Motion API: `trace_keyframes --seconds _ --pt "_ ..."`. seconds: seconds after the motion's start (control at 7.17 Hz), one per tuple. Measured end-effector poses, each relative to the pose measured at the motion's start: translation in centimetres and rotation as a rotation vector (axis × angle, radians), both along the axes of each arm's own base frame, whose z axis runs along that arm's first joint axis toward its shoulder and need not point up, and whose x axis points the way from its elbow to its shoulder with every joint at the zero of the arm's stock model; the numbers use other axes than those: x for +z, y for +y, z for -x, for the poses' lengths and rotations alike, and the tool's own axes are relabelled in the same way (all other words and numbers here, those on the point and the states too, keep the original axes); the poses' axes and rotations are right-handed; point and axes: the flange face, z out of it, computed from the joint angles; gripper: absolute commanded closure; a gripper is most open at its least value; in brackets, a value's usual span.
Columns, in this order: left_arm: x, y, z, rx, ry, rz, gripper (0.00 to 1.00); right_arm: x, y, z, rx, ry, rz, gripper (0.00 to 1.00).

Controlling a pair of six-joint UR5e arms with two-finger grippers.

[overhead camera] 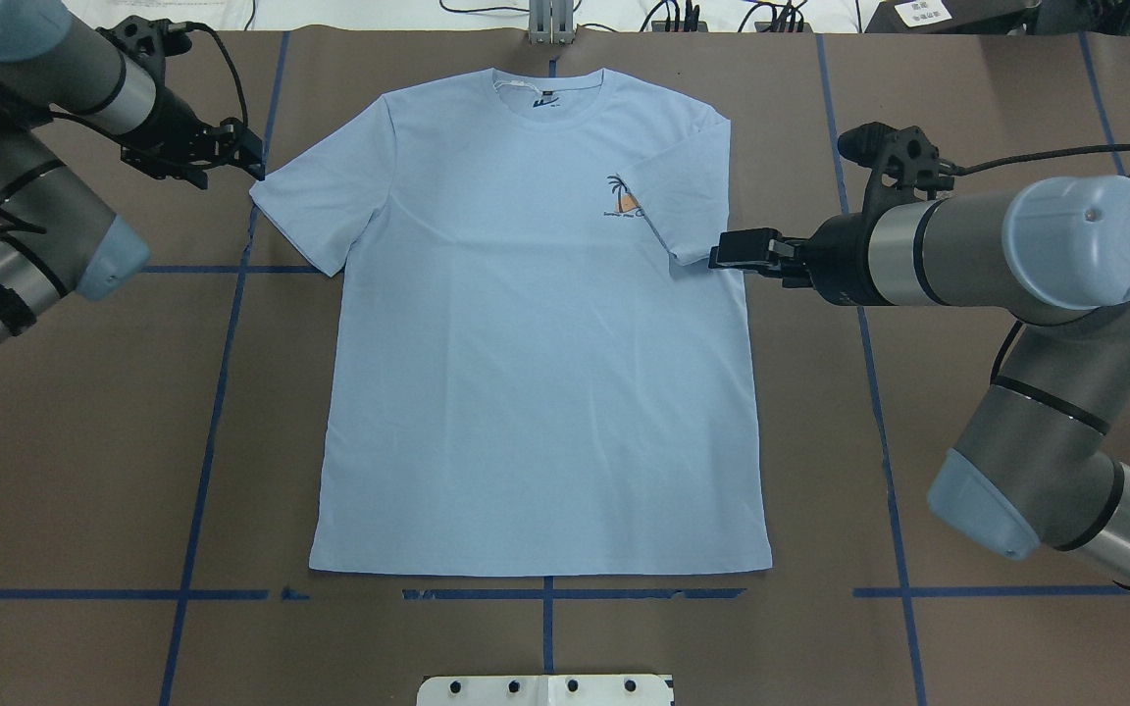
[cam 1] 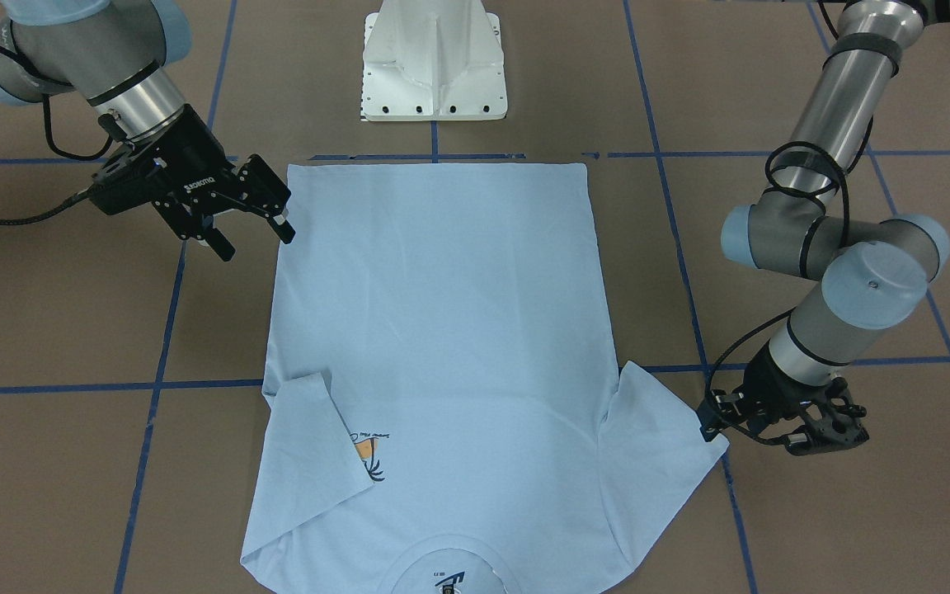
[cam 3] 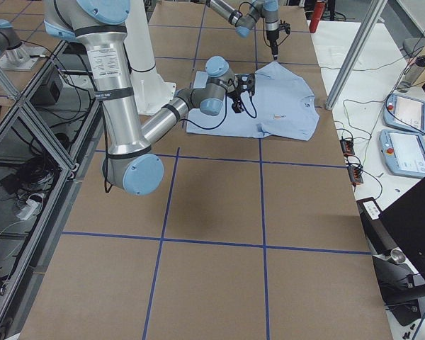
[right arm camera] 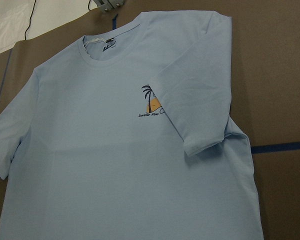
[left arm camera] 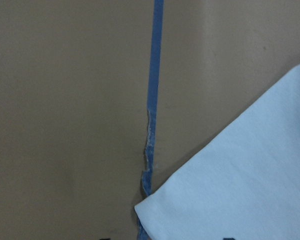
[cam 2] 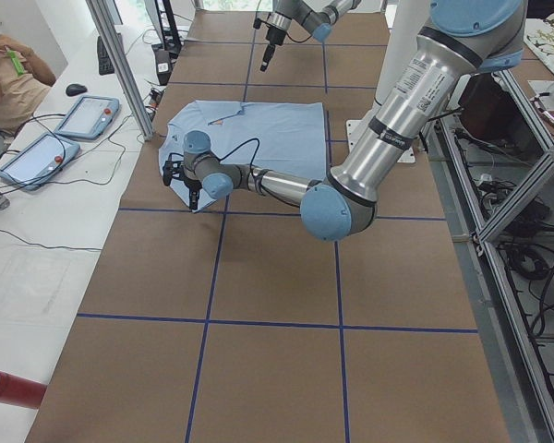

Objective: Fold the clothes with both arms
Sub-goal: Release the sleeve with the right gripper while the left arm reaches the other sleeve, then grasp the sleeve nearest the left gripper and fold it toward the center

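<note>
The light blue T-shirt lies flat and face up on the brown table, collar towards the far edge. Its sleeve on my right side is folded inward and partly covers the palm-tree print; the right wrist view shows the same fold. The other sleeve lies spread out. My right gripper hovers open beside the folded sleeve, holding nothing. My left gripper is open, low over the tip of the spread sleeve, holding nothing.
The white pedestal base stands just past the shirt's hem. Blue tape lines cross the brown table. Off the far side, a white bench carries tablets, cables and a seated person. A red cylinder lies there too.
</note>
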Motion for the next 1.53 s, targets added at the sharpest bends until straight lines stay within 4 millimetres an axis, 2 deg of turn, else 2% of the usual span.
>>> trace_keyframes --seconds 0.28,0.42,0.56,0.7,1.12,1.26,1.39,1.53 --pt "1.6 0.1 -1.2 -0.003 -0.01 -0.006 0.38 0.1 0.1 -0.1 0.0 0.0 0.0 0.0" --pt "2.2 0.2 -1.4 -0.001 -0.008 -0.009 0.45 0.1 0.1 0.0 0.0 0.002 0.001 0.0" --pt "2.4 0.1 -1.7 0.0 -0.008 -0.01 0.67 0.2 0.1 0.0 -0.001 0.005 0.001 0.0" --pt "2.5 -0.1 -1.9 0.001 -0.008 -0.009 1.0 0.3 0.1 0.1 -0.002 0.007 0.002 0.0" --pt "1.7 -0.5 -2.2 0.002 0.002 -0.01 1.0 0.5 0.0 0.3 -0.004 0.014 -0.001 0.0" --pt "0.0 -0.6 -2.5 0.004 0.032 -0.01 1.0 0.6 0.0 0.3 -0.005 0.015 -0.001 0.0" --pt "-3.4 -0.5 -2.8 0.007 0.093 -0.005 1.0 0.6 0.0 0.3 -0.006 0.015 -0.002 0.0" --pt "-7.5 0.3 -3.5 0.008 0.17 0.015 1.0 0.5 0.0 0.3 -0.009 0.014 -0.002 0.0"
